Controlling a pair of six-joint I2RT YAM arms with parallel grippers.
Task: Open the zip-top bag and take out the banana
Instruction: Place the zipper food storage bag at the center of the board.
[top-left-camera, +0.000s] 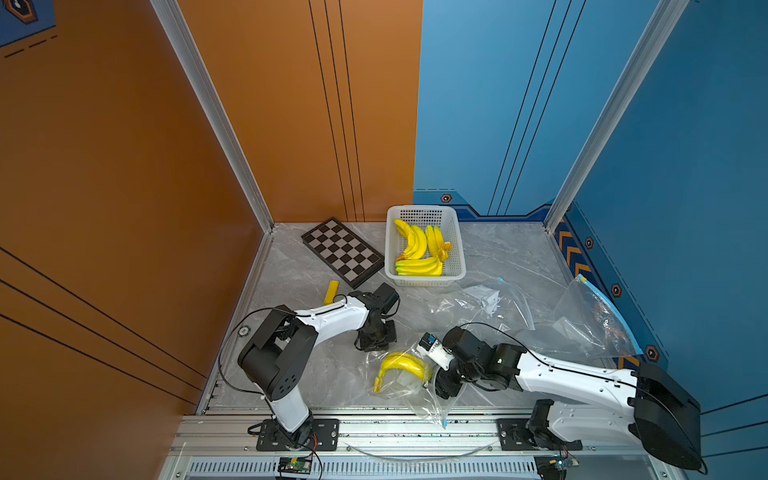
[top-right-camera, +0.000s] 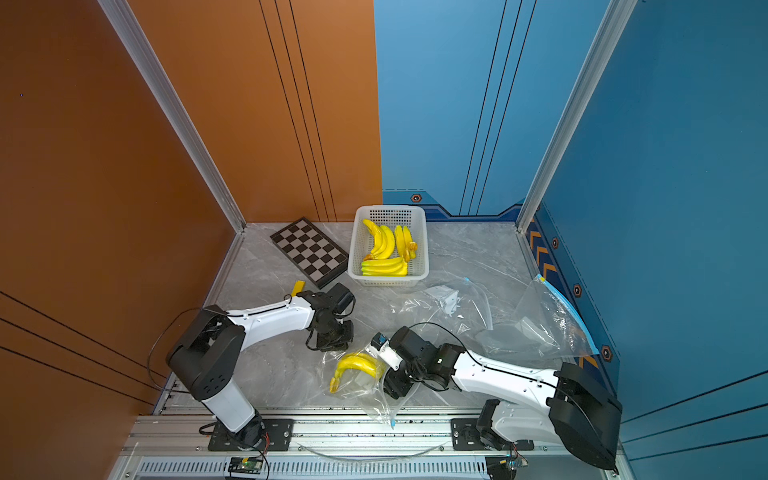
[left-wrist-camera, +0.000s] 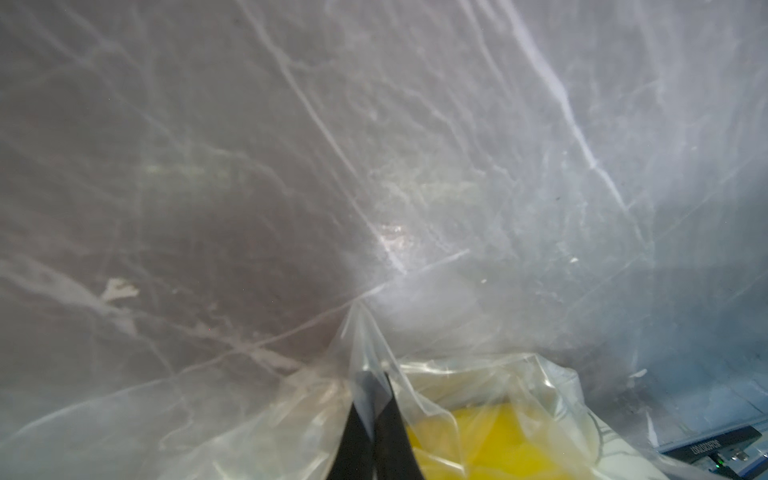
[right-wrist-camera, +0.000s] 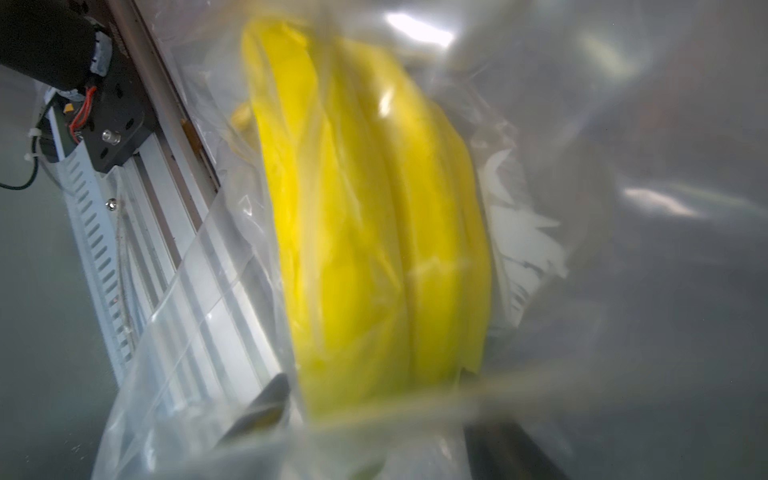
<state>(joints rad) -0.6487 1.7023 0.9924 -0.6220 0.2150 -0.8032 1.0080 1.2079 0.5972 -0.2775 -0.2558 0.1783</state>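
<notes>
The left gripper (left-wrist-camera: 374, 390) was clamped tight, its black fingers pinching a fold of the clear plastic zip-top bag (left-wrist-camera: 478, 382) at the lower centre of the left wrist view. The right gripper (right-wrist-camera: 380, 428) stood wide, one finger on either side of the curved yellow banana (right-wrist-camera: 353, 232). Was it pressing? Too blurred to tell. The banana (top-left-camera: 401, 363) lay inside the crumpled bag (top-left-camera: 428, 405) on the grey marble tabletop (top-left-camera: 311, 374), low and central in both top views, between the two grippers, with film creased across it.
</notes>
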